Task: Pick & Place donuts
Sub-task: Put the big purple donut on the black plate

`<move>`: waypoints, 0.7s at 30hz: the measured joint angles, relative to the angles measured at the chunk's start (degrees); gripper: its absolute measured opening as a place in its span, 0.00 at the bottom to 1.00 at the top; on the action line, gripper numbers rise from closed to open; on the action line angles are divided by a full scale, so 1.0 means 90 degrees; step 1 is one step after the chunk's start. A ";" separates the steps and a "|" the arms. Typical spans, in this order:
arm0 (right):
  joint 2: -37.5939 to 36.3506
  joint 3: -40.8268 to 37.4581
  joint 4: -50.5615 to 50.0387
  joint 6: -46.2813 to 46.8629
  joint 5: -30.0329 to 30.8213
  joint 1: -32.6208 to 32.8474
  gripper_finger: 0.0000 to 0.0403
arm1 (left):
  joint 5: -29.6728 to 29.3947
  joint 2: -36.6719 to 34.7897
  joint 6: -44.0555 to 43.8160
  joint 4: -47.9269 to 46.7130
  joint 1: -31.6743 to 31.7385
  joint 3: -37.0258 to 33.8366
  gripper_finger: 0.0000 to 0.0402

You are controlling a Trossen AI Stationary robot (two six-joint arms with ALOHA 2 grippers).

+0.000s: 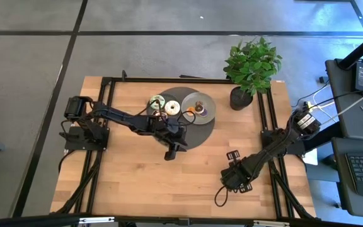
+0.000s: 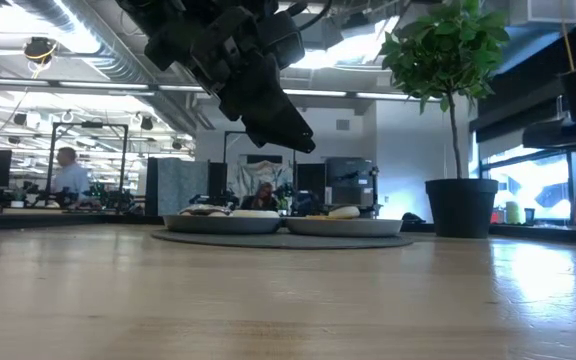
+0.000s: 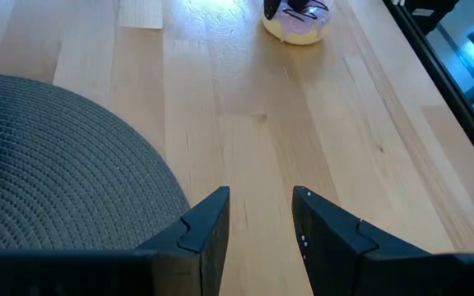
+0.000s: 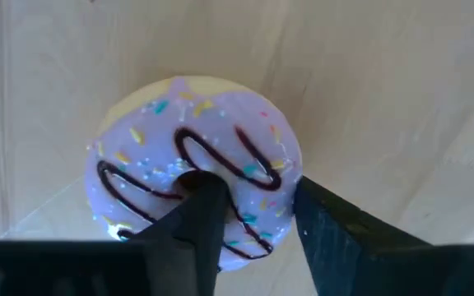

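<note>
A pink donut with dark squiggles (image 4: pixel 196 148) lies on the bare wood right of the mat; it also shows in the left wrist view (image 3: pixel 300 25). My right gripper (image 4: pixel 253 189) is right above it and closing on its ring; in the high view the gripper (image 1: pixel 233 155) hides the donut. My left gripper (image 3: pixel 262 193) is open and empty, raised over the near edge of the dark round mat (image 1: pixel 191 135). A white-green donut (image 1: pixel 156 101) and a cream donut (image 1: pixel 171 108) lie on the left grey plate (image 1: pixel 158 113). Tinier donuts, one orange (image 1: pixel 201 108), lie on the right plate (image 1: pixel 208 101). My right gripper comes from above, pointing down. One finger (image 4: pixel 200 205) stands in the donut's hole and the other (image 4: pixel 319 214) against its outer rim, with the ring's wall (image 4: pixel 253 164) between them. In the left wrist view the donut seems to sit flat on the table.
A potted plant (image 1: pixel 251 69) stands at the table's far right corner, beyond the plates. Black frame rails (image 1: pixel 266 120) run along the table's sides. Bare wood lies between the mat and the near edge. People sit in the room behind (image 2: pixel 68 170).
</note>
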 joint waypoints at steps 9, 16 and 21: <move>-0.0056 0.0061 -0.0326 -0.0040 -0.0012 -0.0217 0.10 | 0.0031 -0.0064 -0.0678 -0.0237 0.0006 0.0000 0.32; -0.0058 0.0775 -0.0353 -0.1007 0.0428 -0.1031 0.05 | 0.0022 -0.1148 -0.0354 -0.1114 0.0067 -0.0016 0.32; -0.0066 0.1315 -0.0171 -0.1813 0.1235 -0.1821 0.09 | 0.0023 -0.2038 0.0120 -0.0658 -0.0079 -0.0504 0.32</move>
